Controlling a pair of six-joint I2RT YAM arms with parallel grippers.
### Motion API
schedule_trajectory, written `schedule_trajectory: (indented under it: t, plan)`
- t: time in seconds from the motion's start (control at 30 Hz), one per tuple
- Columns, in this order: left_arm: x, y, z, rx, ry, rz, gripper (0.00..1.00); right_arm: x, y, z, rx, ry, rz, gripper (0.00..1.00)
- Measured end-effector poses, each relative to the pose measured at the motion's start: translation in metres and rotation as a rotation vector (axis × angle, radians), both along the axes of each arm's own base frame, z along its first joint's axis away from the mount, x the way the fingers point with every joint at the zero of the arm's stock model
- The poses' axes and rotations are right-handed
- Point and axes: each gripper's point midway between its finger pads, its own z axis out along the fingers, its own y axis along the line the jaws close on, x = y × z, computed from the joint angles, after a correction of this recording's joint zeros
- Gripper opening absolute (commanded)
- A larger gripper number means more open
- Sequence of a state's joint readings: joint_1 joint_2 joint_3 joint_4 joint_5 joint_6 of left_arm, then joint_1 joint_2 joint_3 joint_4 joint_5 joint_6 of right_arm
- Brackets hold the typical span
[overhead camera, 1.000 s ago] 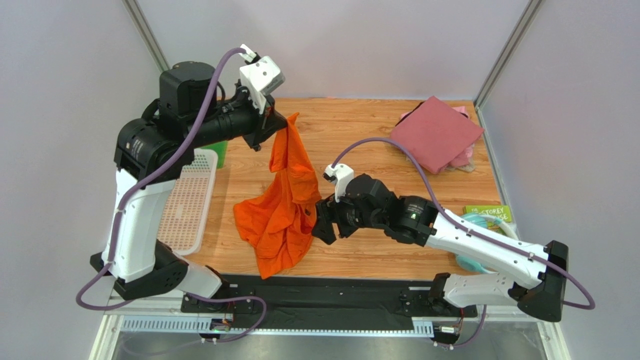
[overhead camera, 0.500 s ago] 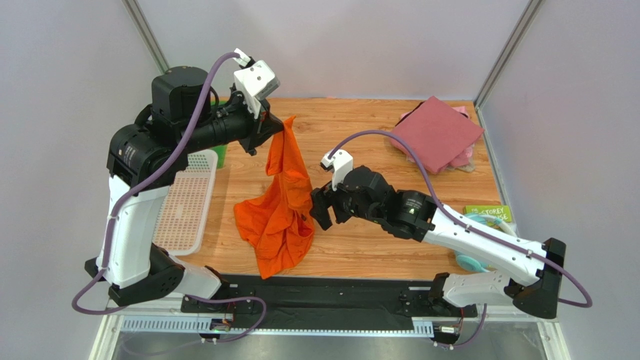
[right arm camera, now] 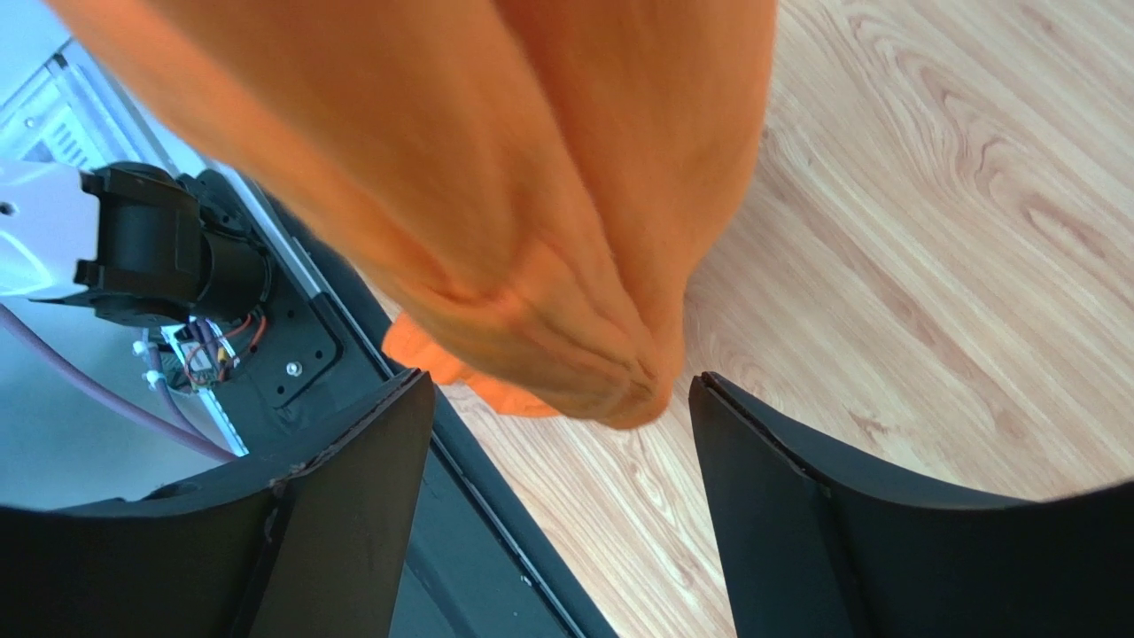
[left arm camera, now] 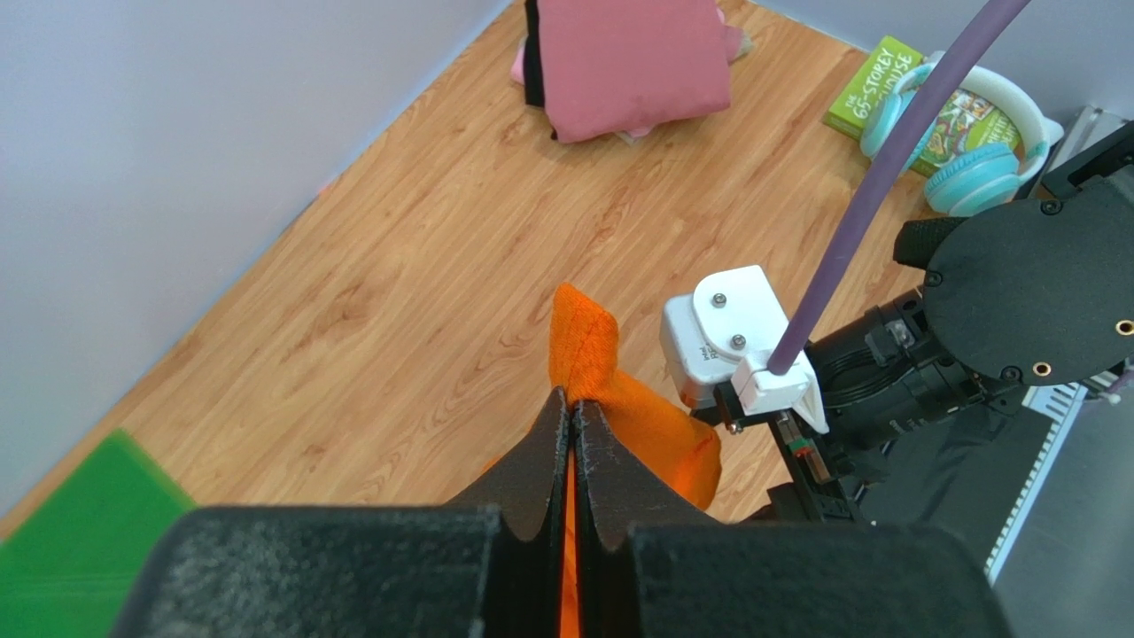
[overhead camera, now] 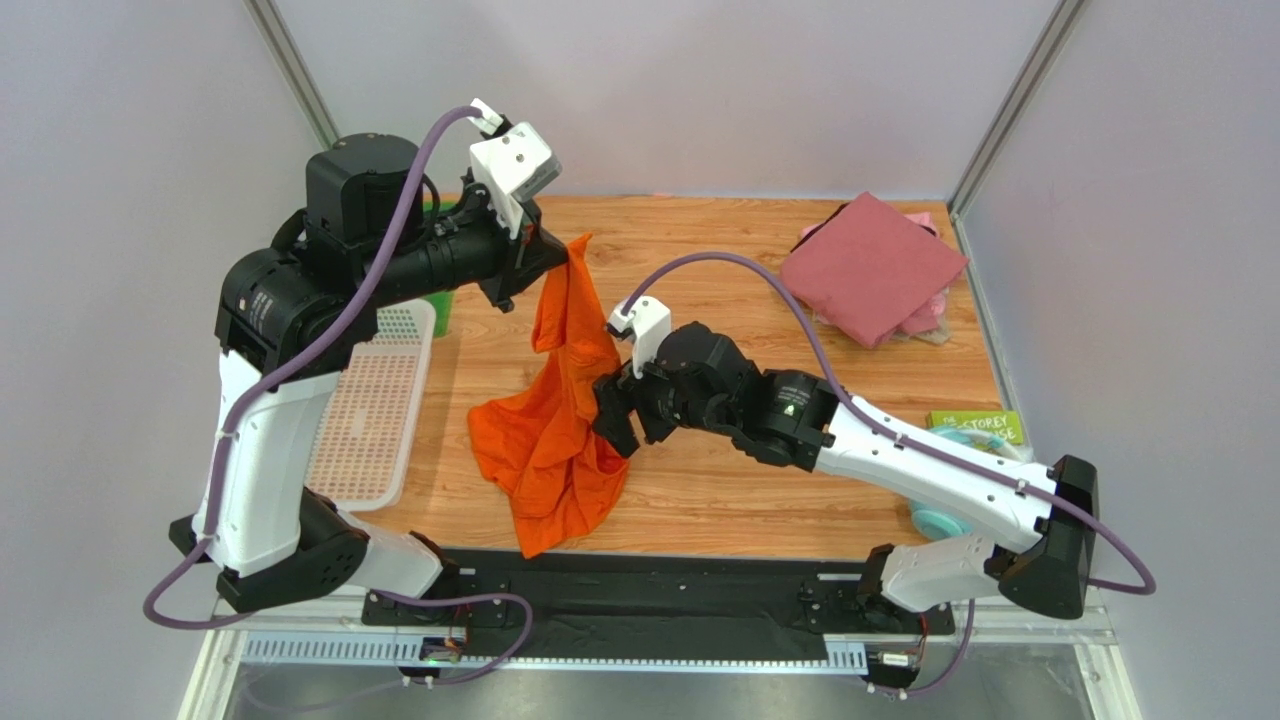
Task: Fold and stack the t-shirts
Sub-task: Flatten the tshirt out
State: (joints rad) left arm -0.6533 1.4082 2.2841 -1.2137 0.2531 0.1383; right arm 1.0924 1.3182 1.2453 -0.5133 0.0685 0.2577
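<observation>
My left gripper (overhead camera: 553, 258) is shut on a corner of the bright orange t-shirt (overhead camera: 559, 435) and holds it up, so the cloth hangs down with its lower part bunched on the table. In the left wrist view the jaws (left arm camera: 572, 406) pinch the orange cloth (left arm camera: 586, 348). My right gripper (overhead camera: 613, 423) is open beside the hanging cloth; in the right wrist view the orange fold (right arm camera: 533, 266) hangs just beyond the spread fingers (right arm camera: 785, 492), not gripped. A folded maroon t-shirt (overhead camera: 872, 263) lies on a pale pink one (overhead camera: 935, 312) at the far right.
A white mesh basket (overhead camera: 368, 405) stands at the left table edge with a green sheet (overhead camera: 437, 305) behind it. A green book (overhead camera: 977, 431) and teal headphones (overhead camera: 944, 525) lie at the right edge.
My right gripper has moved left and slightly away from the base, up against the hanging orange shirt. The left gripper held almost still.
</observation>
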Motion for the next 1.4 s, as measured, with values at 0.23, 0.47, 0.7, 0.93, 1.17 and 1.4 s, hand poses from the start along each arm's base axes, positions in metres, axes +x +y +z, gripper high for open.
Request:
schedule_trajectory:
  t: [0.23, 0.47, 0.7, 0.93, 1.17, 1.4]
  plan:
    - [0.000, 0.000, 0.000, 0.000, -0.001, 0.000, 0.00, 0.005, 0.016, 0.006, 0.020, -0.012, 0.023, 0.70]
    - [-0.003, 0.002, 0.003, -0.005, -0.008, 0.000, 0.00, 0.008, 0.026, -0.012, -0.015, 0.004, 0.040, 0.18]
    - [-0.007, 0.006, 0.005, -0.009, -0.017, 0.000, 0.00, 0.009, 0.021, -0.007, -0.015, -0.010, 0.026, 0.00]
    - [-0.006, 0.011, -0.010, 0.030, -0.010, 0.013, 0.52, 0.017, -0.023, 0.047, 0.007, -0.115, -0.097, 0.00]
    - [0.001, 0.019, -0.050, 0.114, 0.035, 0.058, 1.00, 0.027, -0.093, 0.105, 0.077, -0.223, -0.273, 0.00]
    - [0.009, 0.019, -0.133, 0.219, 0.166, 0.086, 1.00, 0.025, -0.112, 0.096, 0.040, -0.213, -0.305, 0.00]
